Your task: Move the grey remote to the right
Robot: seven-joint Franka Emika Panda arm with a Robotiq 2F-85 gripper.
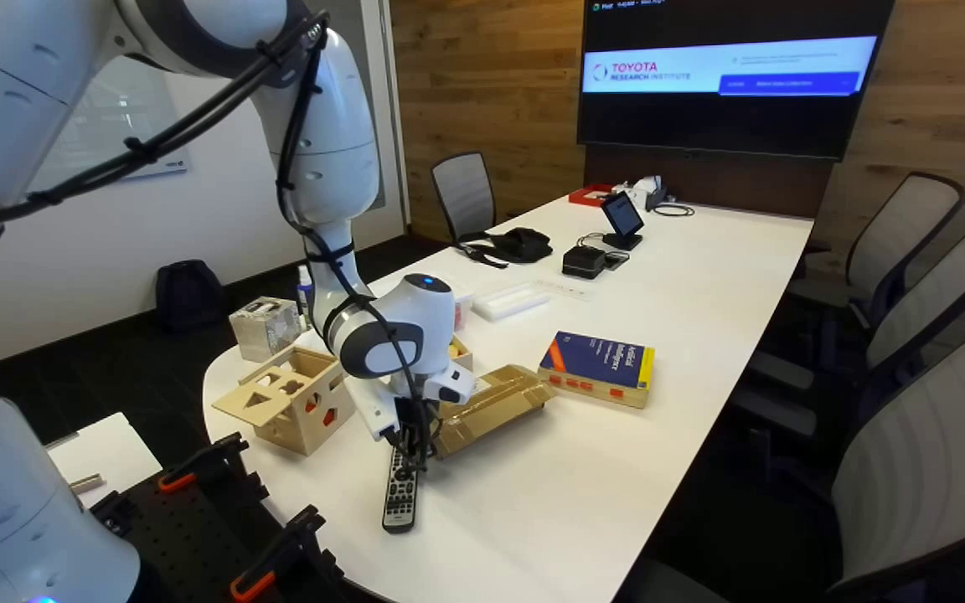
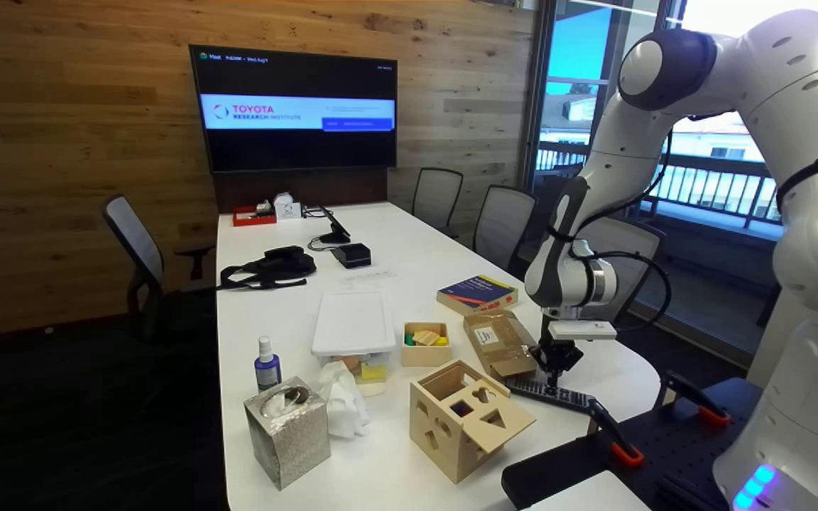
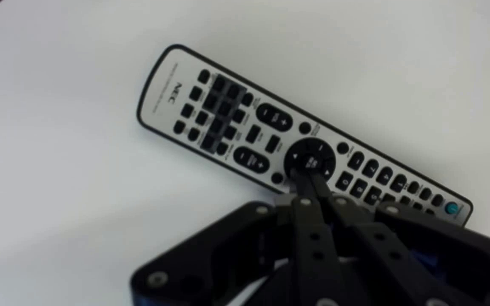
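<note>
The grey remote (image 3: 266, 127) lies flat on the white table, with a grey face, dark buttons and a black edge. It shows in both exterior views (image 1: 399, 502) (image 2: 572, 399), beside the tan cardboard box. My gripper (image 3: 309, 176) points down over the middle of the remote. Its two fingers are shut together with nothing seen between them. The fingertips meet the remote's round button pad and appear to touch it from above. The gripper shows in both exterior views (image 1: 417, 466) (image 2: 552, 382). The fingers hide a small part of the remote's face and edge.
The cardboard box (image 1: 495, 410) lies close to the remote's far end. A wooden shape-sorter box (image 1: 302, 406) stands beside it. A blue-and-yellow book (image 1: 596, 368) lies beyond the cardboard box. Black clamps (image 2: 615, 433) sit at the table edge near the robot base.
</note>
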